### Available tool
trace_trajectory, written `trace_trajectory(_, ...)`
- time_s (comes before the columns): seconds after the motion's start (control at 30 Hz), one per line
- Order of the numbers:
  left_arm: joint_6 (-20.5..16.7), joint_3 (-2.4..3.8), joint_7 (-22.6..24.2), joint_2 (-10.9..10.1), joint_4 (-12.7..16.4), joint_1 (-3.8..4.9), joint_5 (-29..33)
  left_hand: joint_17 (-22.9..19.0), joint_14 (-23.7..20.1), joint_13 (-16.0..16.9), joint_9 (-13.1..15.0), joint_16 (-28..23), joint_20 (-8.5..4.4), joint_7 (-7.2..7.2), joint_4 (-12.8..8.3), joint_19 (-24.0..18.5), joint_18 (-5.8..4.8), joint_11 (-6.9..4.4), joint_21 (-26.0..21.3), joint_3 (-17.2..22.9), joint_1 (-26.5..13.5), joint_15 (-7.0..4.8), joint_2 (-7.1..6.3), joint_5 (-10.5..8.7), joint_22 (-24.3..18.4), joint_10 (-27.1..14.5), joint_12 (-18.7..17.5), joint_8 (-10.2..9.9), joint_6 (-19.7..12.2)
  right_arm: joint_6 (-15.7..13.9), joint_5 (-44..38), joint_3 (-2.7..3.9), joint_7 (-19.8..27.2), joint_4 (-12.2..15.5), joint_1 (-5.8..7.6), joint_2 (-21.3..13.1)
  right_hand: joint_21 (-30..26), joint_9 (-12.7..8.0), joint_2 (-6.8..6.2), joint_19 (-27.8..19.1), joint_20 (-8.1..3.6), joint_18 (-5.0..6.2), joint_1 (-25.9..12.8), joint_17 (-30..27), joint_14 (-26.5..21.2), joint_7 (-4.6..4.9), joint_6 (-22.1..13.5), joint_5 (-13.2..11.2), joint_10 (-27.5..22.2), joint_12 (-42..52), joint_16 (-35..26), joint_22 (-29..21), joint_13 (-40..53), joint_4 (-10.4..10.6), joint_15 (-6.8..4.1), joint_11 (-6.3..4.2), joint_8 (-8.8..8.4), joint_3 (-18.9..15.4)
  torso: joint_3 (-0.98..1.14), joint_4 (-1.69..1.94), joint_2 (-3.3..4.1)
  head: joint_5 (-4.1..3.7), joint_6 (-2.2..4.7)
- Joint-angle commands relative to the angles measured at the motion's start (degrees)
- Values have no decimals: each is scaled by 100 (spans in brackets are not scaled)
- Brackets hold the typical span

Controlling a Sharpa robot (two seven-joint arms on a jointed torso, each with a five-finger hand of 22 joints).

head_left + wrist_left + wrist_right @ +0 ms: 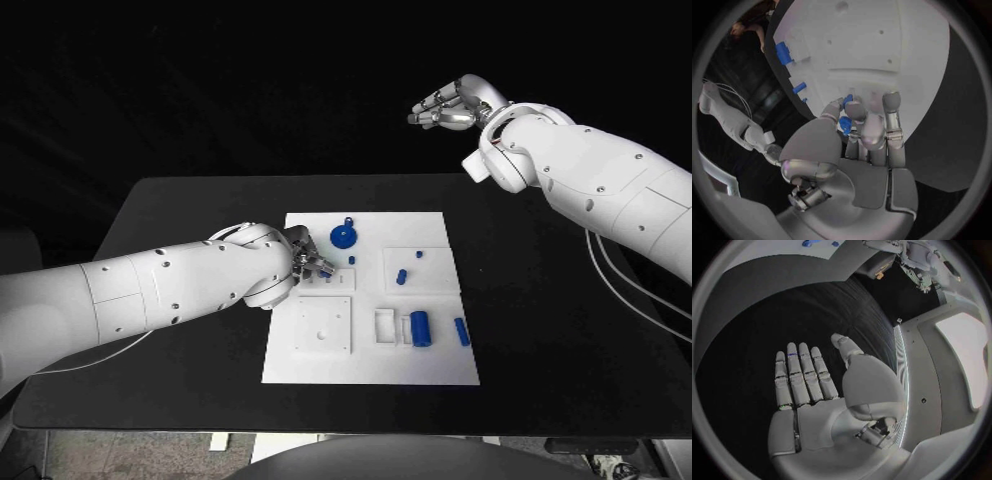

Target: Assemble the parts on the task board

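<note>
A black table (173, 230) filled the middle of the head view, with the white task board (368, 360) lying lengthwise at its centre. The left arm came in from the left edge, and the left robot hand (296, 262) rested low over the board's left edge, about a third of the way down. In the left wrist view its fingertips (856, 111) were curled together around a small blue part (845, 125), which it appeared to be pinching; how firmly could not be told.

Other blue parts sat on the board, all to the right of that hand in the head view: a round blue disc (345, 237) just above and right of it, two small pegs (402, 275) near the board's centre, and a thick blue cylinder (421, 327) with a slimmer blue bar (462, 332) beside it, lower right. Both of these lay with their long axes running up and down the frame.

The right robot hand (447, 106) was raised at the upper right, beyond the table's far edge and well apart from the board; in the right wrist view its fingers (801, 372) were straight and held nothing.

The left hand was plainly the nearer one, so the next placement probably fell to it.
</note>
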Motion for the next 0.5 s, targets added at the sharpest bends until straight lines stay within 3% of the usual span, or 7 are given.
trace_trajectory(0.03, 29, 1, -18, 8, -9, -12, -125, -13, 13, -11, 5, -10, 26, -294, -383, 5, 66, -136, -23, 406, 81, 0, 106, -32, 93, 316, -33, 11, 337, 74, 100, -1, -11, -7, -6, 6, -25, 0, 16, -39, 0, 28, -20, -6, -22, 6, -54, 6, -42, -28, -21, -8, -6, 39, 0, -1, -9, -21, -1, 2, 1, -6, -12)
trace_trajectory(0.33, 98, 1, -32, 20, 2, -23, -152, -16, 14, -12, -3, -12, 25, -291, -373, 7, 64, -135, -20, 402, 95, 0, 109, -50, 94, 316, -35, 8, 333, 103, 137, -6, -17, -13, -13, 11, -27, 0, 17, -70, 4, 28, 12, -5, -32, 11, -63, 22, -52, -29, -20, -10, -6, 95, 5, 6, -9, -65, -8, 8, 0, -32, -38)
trace_trajectory(0.5, 135, 1, -42, 12, 26, -24, -182, -14, 16, -12, -23, -7, 22, -289, -374, 7, 58, -134, -24, 399, 119, 1, 105, -56, 94, 317, -33, 1, 334, 115, 140, -8, -17, -15, -17, 17, -27, 0, 17, -70, 4, 28, 12, -5, -32, 11, -63, 22, -52, -29, -20, -10, -6, 95, 5, 6, -9, -65, -1, 8, 1, -28, -46)
